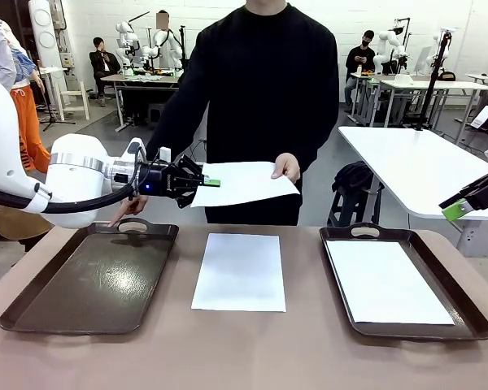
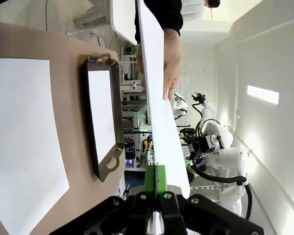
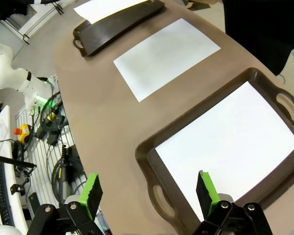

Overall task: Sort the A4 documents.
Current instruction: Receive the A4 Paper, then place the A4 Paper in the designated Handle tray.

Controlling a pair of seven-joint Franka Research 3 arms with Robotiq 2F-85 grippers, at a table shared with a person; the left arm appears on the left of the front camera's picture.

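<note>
One plain white A4 sheet (image 1: 386,283) lies in the dark brown handled tray (image 1: 472,321) at lower right. A second white sheet (image 1: 240,272) lies on the brown worktop (image 1: 244,357) at bottom centre. The left tool (image 1: 214,183), clenched, grasps a third sheet (image 1: 244,185) mid-frame, with the person's hand (image 1: 286,168) on it too. The right tool (image 3: 148,182) is released. Sorting seems about a third done.

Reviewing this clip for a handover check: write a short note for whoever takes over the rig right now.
Left gripper: fingers shut on one edge of the raised sheet; the person's hand holds its other side.
Right gripper: open, above the right tray.
Sheets: a filed sheet in the right tray, a loose sheet on the table between the trays.
Done: one sheet placed.
Left: finish the handover, place that sheet, probably in the left tray, then sort the loose one.
</note>
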